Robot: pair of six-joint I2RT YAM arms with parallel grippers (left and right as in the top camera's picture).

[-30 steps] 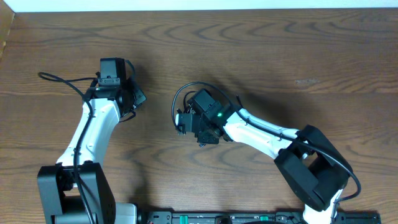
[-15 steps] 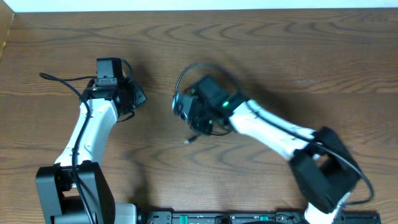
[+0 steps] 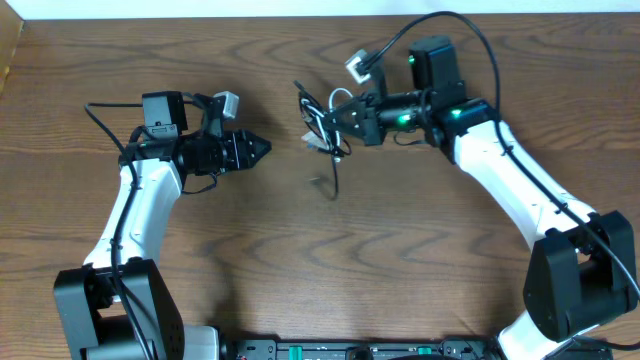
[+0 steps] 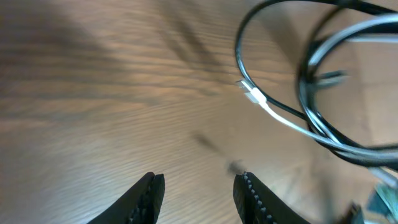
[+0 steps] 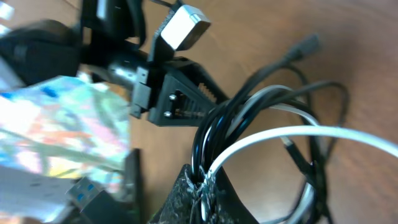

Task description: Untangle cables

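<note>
Two tangled cables (image 3: 318, 120), thin black cord (image 5: 211, 134) and thin white cord (image 5: 292, 132), have been raised to upper centre, pinched by the right hand (image 3: 345, 118); separation is awaited by the half-spread left hand (image 3: 258, 150)

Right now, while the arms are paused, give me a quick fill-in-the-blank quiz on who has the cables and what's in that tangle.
1. The right gripper pinches both cables in its ____.
2. The left gripper has its fingers apart and holds ____.
3. In the bundle, the black cable is tangled with a ____ one.

Missing words: fingers; nothing; white.
</note>
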